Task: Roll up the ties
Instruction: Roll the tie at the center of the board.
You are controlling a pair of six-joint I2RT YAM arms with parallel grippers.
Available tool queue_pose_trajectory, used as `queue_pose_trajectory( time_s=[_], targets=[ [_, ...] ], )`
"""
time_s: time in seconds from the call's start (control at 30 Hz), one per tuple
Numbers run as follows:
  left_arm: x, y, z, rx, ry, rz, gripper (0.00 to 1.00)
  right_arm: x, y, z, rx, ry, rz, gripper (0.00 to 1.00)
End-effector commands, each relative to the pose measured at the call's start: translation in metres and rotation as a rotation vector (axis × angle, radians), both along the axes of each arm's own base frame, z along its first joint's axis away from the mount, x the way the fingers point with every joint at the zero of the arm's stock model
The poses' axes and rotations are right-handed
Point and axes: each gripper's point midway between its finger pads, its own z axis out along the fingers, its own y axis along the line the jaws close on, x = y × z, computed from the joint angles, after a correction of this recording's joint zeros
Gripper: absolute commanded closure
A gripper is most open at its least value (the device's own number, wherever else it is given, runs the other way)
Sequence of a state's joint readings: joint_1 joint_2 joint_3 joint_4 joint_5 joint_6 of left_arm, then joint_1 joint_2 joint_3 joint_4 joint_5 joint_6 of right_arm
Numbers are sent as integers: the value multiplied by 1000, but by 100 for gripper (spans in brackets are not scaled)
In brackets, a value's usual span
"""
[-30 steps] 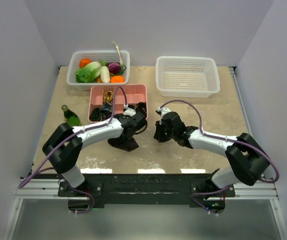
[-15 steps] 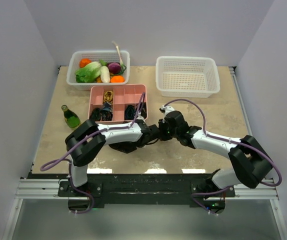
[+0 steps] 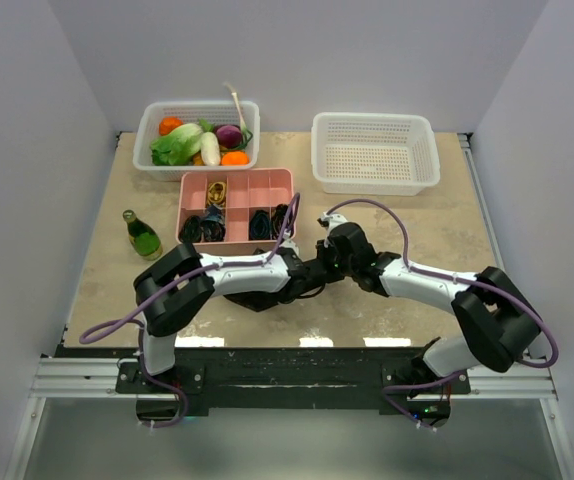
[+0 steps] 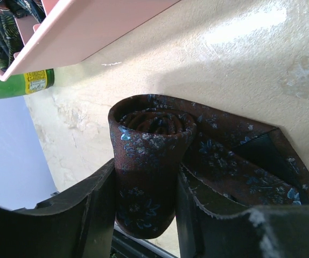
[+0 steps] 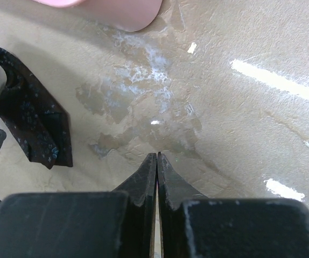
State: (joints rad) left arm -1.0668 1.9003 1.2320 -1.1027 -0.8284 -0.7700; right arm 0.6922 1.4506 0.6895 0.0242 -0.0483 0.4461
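Now the left claw (image 4: 146,185) holds the dark maroon fabric tie with small blue flowers (image 4: 153,137) by its rolled coil, pressed between both fingers. The unrolled tail lies flat on the beige surface (image 4: 240,59) just beside it. To finish well, I think the grip should be firm and the turning even, so no layer slips. The right claw (image 5: 157,161) is closed and empty above the surface; it could hold down the tail.

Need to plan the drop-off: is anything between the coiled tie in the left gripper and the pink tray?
Nothing visible: only bare table separates the tie, clamped in the left gripper, from the pink tray.
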Motion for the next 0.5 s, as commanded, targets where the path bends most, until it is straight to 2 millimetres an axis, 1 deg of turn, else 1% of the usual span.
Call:
queue_pose_trajectory(
  time_s=[0.0,0.1,0.23,0.33,0.4,0.47],
  targets=[
    [-2,-13,-13,-104,-27,46,55,2,4,3,31,-9,10,97],
    [-5,-12,-15,-123,-24,51,55,0,6,3,38,-5,23,97],
    [-12,-13,-22,-159,0,52,55,-1,6,2,39,-4,25,96],
    [-15,-20,-26,-207,13,44,55,-1,7,0,40,0,28,97],
    [-16,-29,-29,-260,27,34,53,-2,6,-1,39,3,29,96],
    [-19,-33,-29,-300,33,31,50,-3,6,-2,38,6,30,96]
  ],
)
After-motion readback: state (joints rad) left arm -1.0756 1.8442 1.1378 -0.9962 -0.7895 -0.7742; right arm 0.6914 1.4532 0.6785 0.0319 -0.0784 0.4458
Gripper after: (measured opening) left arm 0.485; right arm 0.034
